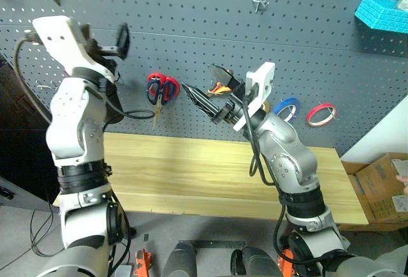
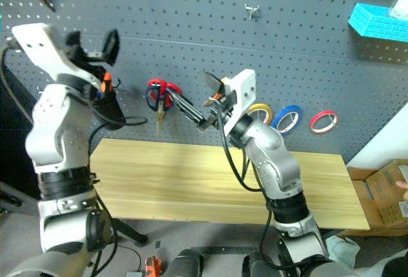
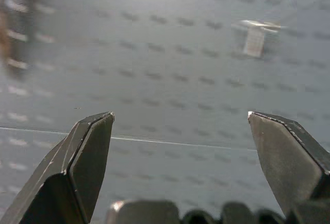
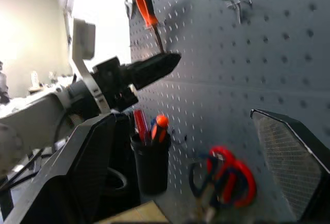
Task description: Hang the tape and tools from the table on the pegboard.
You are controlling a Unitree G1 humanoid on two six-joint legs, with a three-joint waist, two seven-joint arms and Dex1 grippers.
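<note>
The blue tape (image 2: 288,118) hangs on the pegboard (image 2: 306,60), between a yellow roll (image 2: 260,113) and a red roll (image 2: 322,121), just right of the right gripper (image 2: 191,102), whose fingers are spread and hold nothing. Left of that gripper, two pairs of scissors (image 2: 160,95) hang together on the pegboard; farther left the left gripper (image 2: 95,42), spread and empty, is raised near the board beside a black cup (image 2: 107,108). Below the pegboard the table (image 2: 191,175) lies bare, its whole top free.

Blue tape (image 2: 287,119) hangs on the pegboard (image 2: 306,67) above the table (image 2: 191,175)
</note>
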